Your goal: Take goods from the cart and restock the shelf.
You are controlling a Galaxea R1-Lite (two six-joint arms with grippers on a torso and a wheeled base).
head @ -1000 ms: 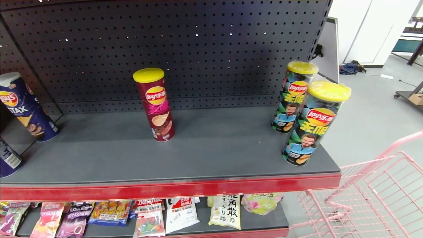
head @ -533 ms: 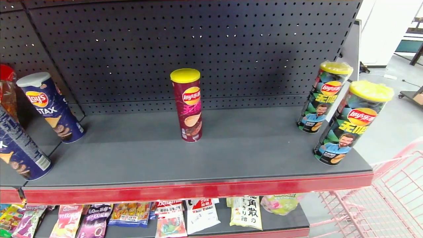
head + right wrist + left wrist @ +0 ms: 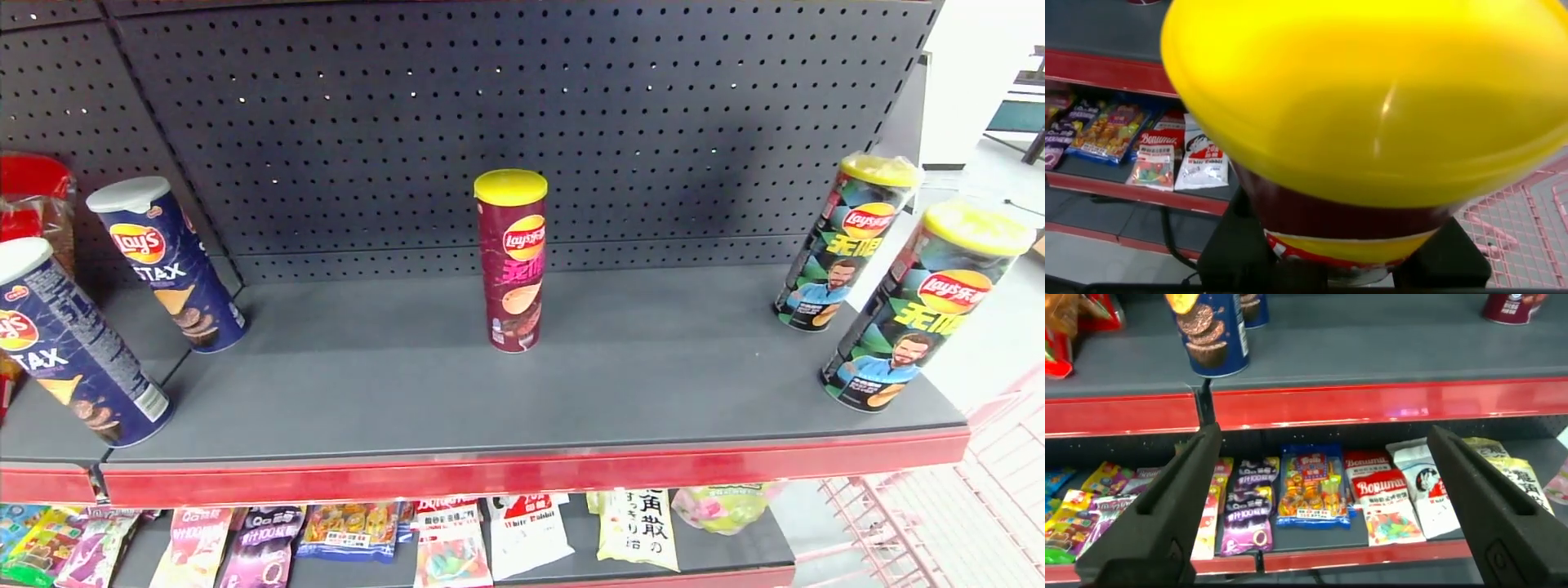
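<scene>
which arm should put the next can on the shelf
Right: the right claw grips a yellow-lidded can. The left claw is open and empty, facing snack bags.

Bright, even light, a soft shadow on the pegboard (image 3: 678, 188), glare atop the yellow-lidded can (image 3: 1372, 98).

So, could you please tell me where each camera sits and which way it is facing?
Head view: on the head, looking forward and down at the grey shelf and maroon can.
Left wrist view: on the left wrist, facing the snack bags below, framed by the open left gripper.
Right wrist view: on the right wrist, looking over the yellow lid of the red can in the right gripper.
Shared: all three show the snack bags; head and right wrist also the pink cart.
</scene>
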